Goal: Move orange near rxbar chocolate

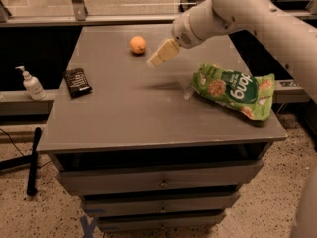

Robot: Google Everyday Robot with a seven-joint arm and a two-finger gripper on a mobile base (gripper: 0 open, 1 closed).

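End effector (pixel 155 60) blurred, just beside orange (pixel 138 44); arm (pixel 247 9) cut off at top & rt edges.

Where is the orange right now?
In the camera view the orange sits near the back edge of the table, left of centre, behind the rxbar chocolate at the left edge. The gripper hovers just to its right, not touching it.

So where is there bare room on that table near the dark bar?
The widest bare patch is the middle and front of the table, between the chocolate bar at the left edge and the green snack bag on the right. Bare too between bar and orange. The right side is crowded by the bag; the gripper hovers right of the orange.
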